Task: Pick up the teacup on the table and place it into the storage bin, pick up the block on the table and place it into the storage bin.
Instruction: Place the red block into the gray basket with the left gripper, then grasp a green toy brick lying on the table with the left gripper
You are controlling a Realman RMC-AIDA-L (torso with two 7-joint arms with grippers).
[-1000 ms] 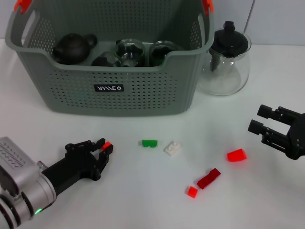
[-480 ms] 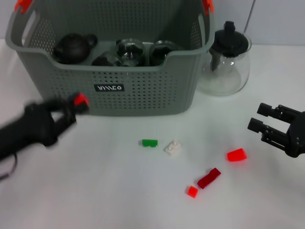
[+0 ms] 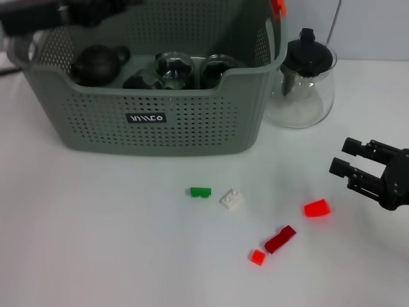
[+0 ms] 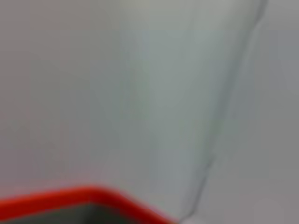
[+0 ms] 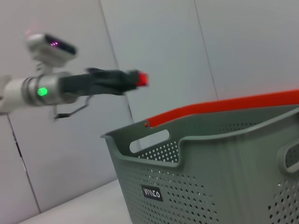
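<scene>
- Small red block (image 5: 142, 79) sat pinched at the tip of the left tool (image 5: 133, 78), raised in the air above the far left corner of the large grey perforated plastic storage bin (image 3: 160, 118).
- That bin stood at the desk's (image 3: 96, 230) far edge, with a dark round teapot (image 3: 99, 62) and glass cups (image 3: 174, 69) inside.
- Right tool (image 3: 348, 160) hovered with fingers spread wide near the desk's right edge, beside a red wedge block (image 3: 317, 208).
- Green block (image 3: 200, 192) and white block (image 3: 232, 199) lay mid-desk.

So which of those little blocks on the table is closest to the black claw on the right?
The bright red wedge-shaped block, just beside the right gripper; the others lie farther left.
</scene>
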